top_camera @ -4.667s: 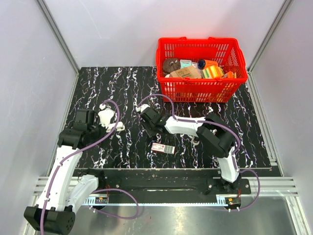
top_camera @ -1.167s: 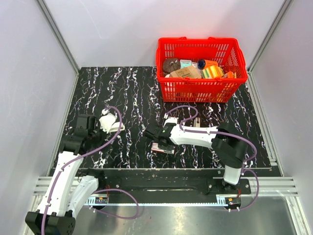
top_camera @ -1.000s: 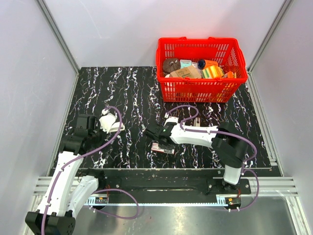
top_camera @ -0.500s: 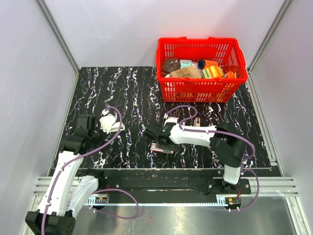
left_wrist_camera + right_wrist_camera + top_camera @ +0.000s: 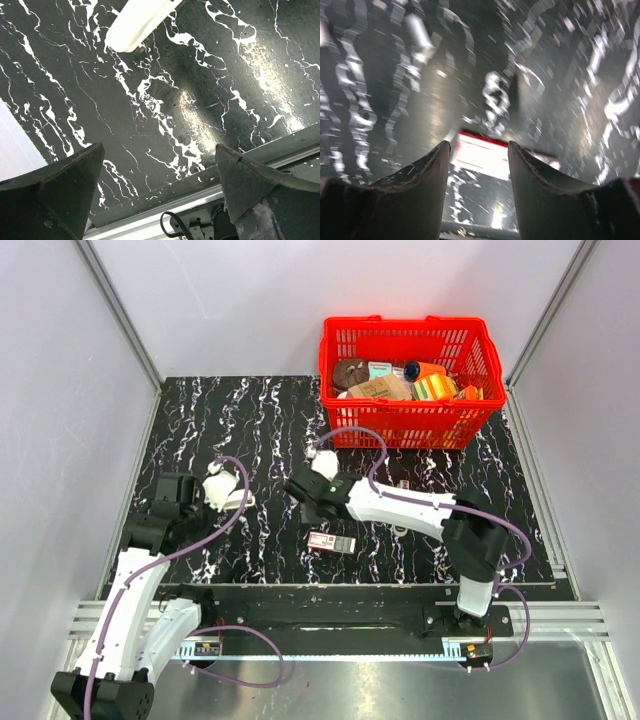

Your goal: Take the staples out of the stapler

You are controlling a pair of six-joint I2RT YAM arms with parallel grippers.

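The white stapler lies on the black marbled table, beyond my left fingertips; in the top view only its end shows beside the left wrist. My left gripper is wide open and empty, and also shows in the top view. My right gripper is open and empty. It hovers over a red and white staple box, which looks blurred. In the top view the right gripper is just behind the box. No staples can be made out.
A red basket full of mixed items stands at the back right. A small pale item lies on the table by the right arm. The table's front rail runs just below my left fingers.
My right gripper was low beside the staple box half a second ago; now it has pulled up and back a little. The box and left arm stayed put.
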